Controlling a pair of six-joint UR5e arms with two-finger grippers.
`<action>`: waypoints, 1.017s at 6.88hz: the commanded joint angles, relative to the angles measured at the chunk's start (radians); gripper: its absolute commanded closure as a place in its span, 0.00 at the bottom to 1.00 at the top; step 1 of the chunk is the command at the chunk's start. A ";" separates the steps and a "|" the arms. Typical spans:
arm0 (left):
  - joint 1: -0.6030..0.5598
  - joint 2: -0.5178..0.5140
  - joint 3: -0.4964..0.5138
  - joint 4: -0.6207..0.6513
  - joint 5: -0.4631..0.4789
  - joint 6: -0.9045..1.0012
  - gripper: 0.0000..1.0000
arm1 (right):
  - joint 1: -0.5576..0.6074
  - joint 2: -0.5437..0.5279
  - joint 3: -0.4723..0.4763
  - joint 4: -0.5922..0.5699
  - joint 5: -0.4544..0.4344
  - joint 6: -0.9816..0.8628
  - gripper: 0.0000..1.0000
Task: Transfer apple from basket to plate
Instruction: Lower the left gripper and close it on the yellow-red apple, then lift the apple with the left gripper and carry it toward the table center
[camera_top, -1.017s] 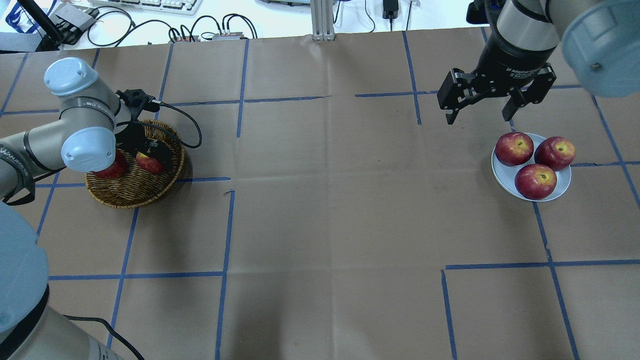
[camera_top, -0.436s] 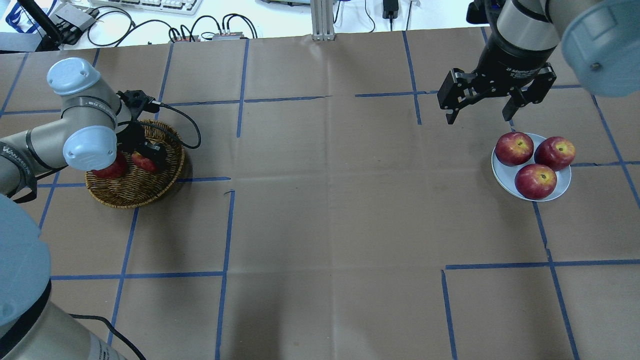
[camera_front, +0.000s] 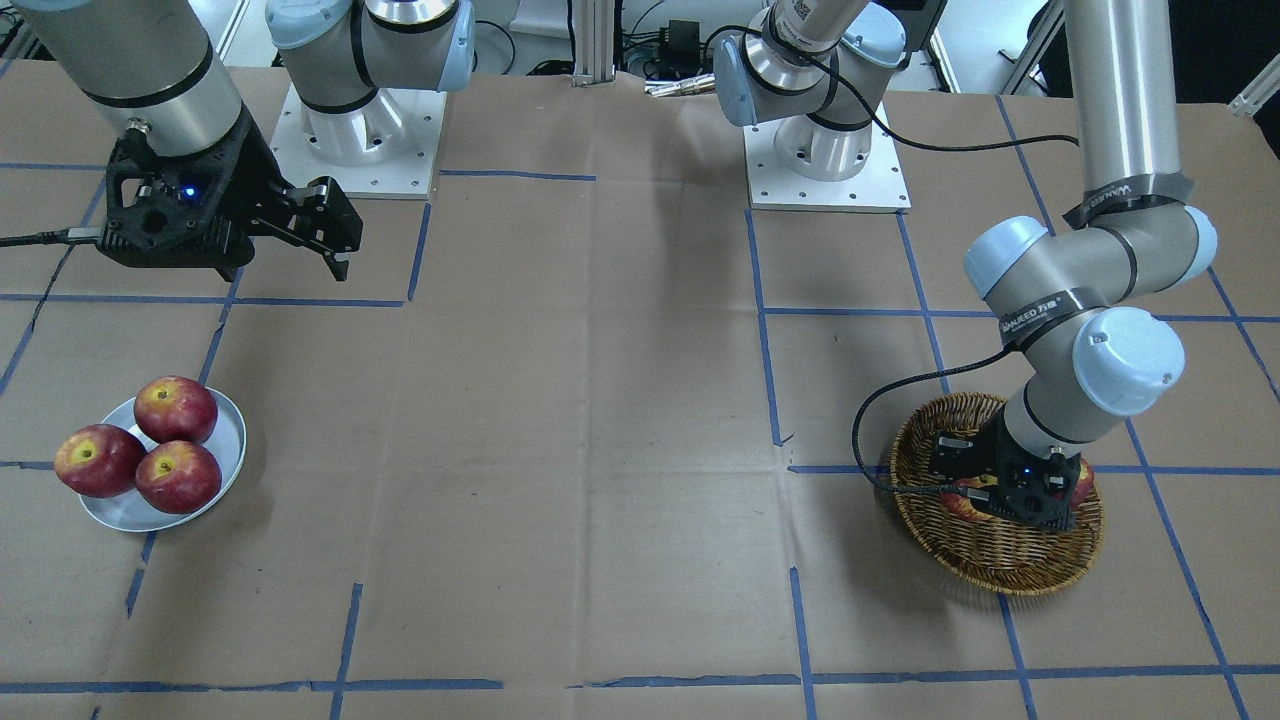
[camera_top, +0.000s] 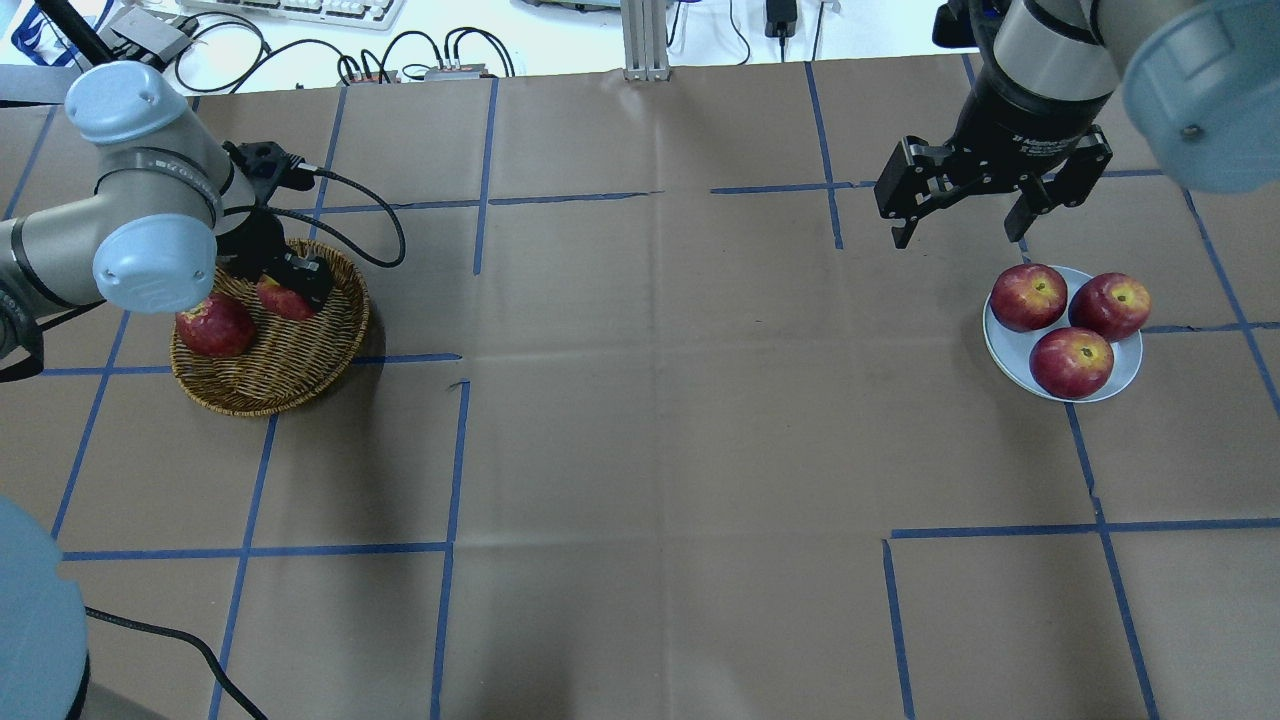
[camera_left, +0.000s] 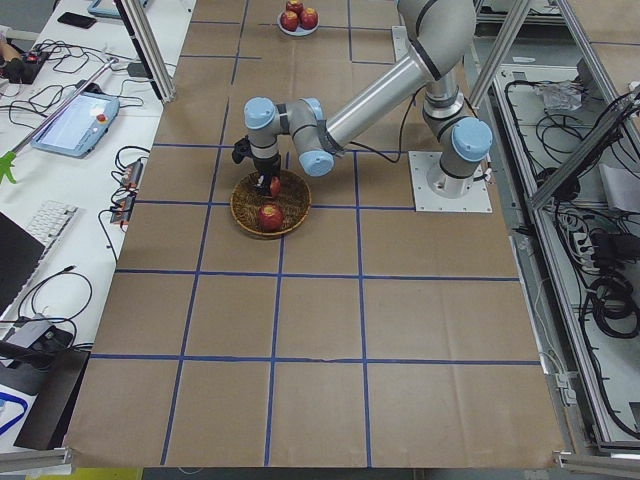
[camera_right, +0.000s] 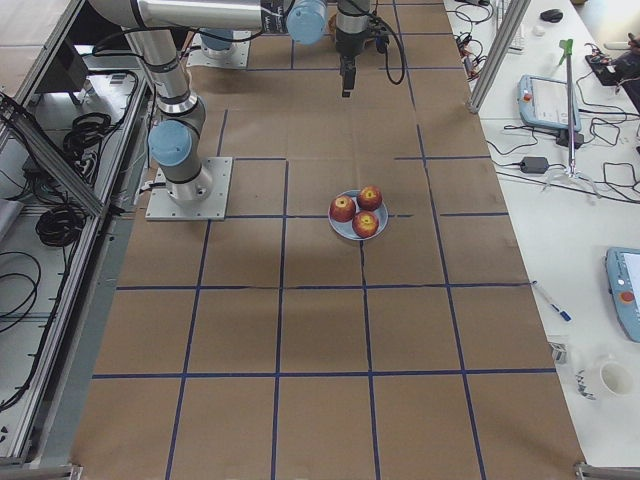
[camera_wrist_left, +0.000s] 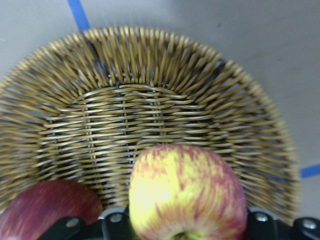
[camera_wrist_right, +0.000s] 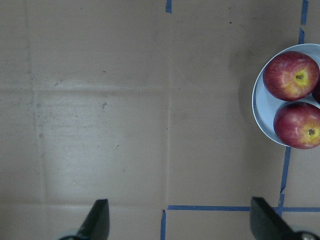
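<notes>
- One transfer was in hand, judged to be at an early stage: the apple (camera_wrist_left: 187, 197) was gripped but was over the basket (camera_top: 262, 392), not yet carried off.
- Left gripper (camera_top: 291, 284): jaws were clamped on the apple from either side, within the basket's far half in the overhead view.
- Whether the apple had cleared the weave could not be told. The wrist view showed wicker beneath and behind it.
- Left to do, by estimate: lift clear of the rim, cross the tabletop (camera_top: 660, 400), set down on the plate (camera_top: 1008, 352).
- Plate: it stood well apart from the basket, at the opposite end. Three dark apples (camera_top: 1071, 361) sat on it, touching, with little bare surface showing.
- Right gripper (camera_top: 960, 232): jaws were apart and held nothing, hovering near the plate, off to one side.
- Apple's look: it was streaky red over a large yellow patch, paler than the others, and its stem dimple showed at the lower edge of the wrist view.
- One dark apple (camera_top: 214, 325) lay in the basket just beside it.
</notes>
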 joint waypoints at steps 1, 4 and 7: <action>-0.187 0.053 0.034 -0.069 0.005 -0.232 0.50 | 0.000 0.000 0.000 0.000 0.000 0.000 0.00; -0.442 -0.013 0.095 -0.092 -0.011 -0.582 0.50 | 0.000 0.000 0.000 0.000 0.000 0.000 0.00; -0.593 -0.145 0.188 -0.081 -0.008 -0.705 0.50 | 0.000 0.000 0.000 0.000 0.000 0.000 0.00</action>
